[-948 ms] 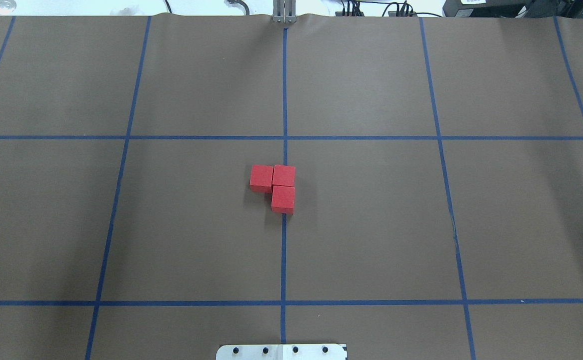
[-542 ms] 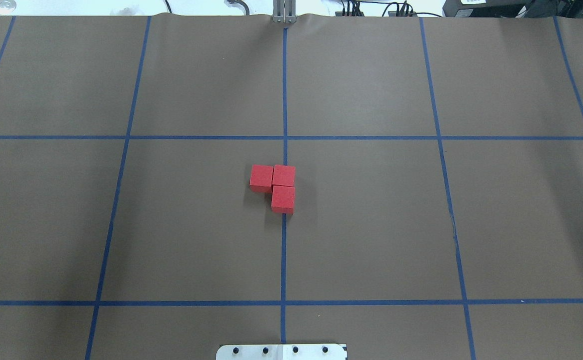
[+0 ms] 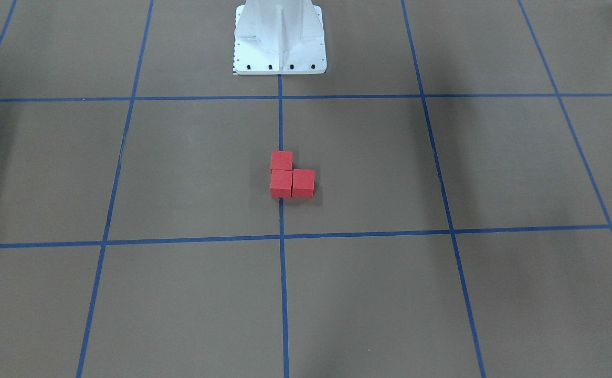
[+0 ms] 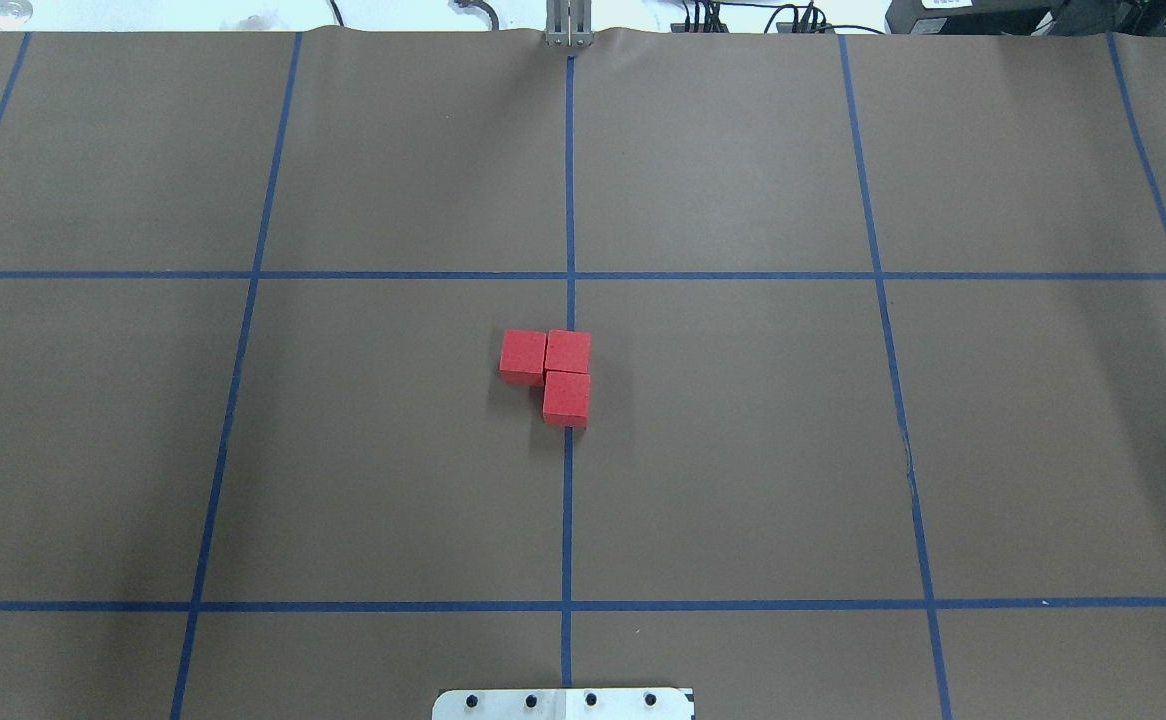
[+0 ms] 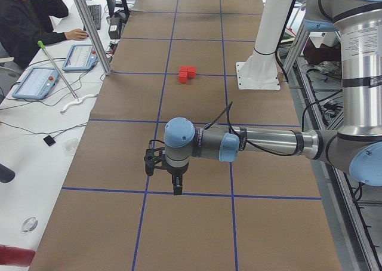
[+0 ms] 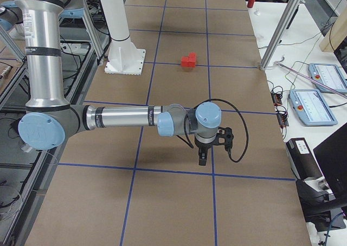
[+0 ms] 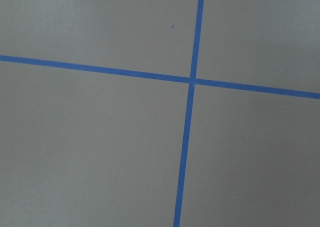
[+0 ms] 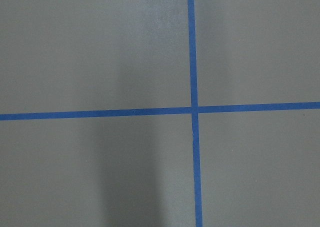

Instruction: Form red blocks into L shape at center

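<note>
The three red blocks touch in an L shape on the brown table's centre line: one at the corner (image 4: 568, 351), one to its left (image 4: 522, 355) and one nearer me (image 4: 566, 397). They also show in the front view (image 3: 281, 182) and small in both side views (image 5: 187, 74) (image 6: 188, 60). My left gripper (image 5: 176, 187) hangs far from them at the table's left end. My right gripper (image 6: 202, 160) hangs at the right end. I cannot tell whether either is open or shut. Both wrist views show only brown paper and blue tape.
The white robot base (image 3: 280, 37) stands nearer me than the blocks. A metal post (image 4: 568, 25) stands at the far table edge. An operator (image 5: 30, 14) sits by tablets (image 5: 36, 83) beyond the table's far side. Blue tape lines (image 4: 568, 200) grid the paper.
</note>
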### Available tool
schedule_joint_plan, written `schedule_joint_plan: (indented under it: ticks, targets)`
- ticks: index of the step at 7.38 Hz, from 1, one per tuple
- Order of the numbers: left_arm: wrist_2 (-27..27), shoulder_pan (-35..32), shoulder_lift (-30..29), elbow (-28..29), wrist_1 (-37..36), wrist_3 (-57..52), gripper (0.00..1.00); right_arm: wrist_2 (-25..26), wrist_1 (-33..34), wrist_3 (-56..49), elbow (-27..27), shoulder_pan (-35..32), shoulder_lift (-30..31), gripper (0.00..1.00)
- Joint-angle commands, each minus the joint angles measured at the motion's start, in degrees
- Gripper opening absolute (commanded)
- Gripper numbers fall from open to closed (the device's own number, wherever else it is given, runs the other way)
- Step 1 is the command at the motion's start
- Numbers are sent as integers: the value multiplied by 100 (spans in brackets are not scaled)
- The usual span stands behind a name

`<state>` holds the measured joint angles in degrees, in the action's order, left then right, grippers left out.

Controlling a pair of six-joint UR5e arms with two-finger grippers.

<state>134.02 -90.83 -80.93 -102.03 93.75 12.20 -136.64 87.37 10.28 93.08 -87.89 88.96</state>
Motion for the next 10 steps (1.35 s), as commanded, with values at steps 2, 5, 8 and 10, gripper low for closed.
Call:
schedule_joint_plan:
  ticks: [2,5,8,10]
  targets:
    - [28,30,34,25,-295,-7,100,-12,271,0,0,0,-36,100]
    - [19,100,25,16,-278,-7,100,32,210,0,61,0,60,100]
    - [19,100,-10,-36,-260,-7,100,41,192,-17,17,0,69,100]
    - [46,100,-1,-63,-234,-7,100,32,192,-17,17,0,61,100]
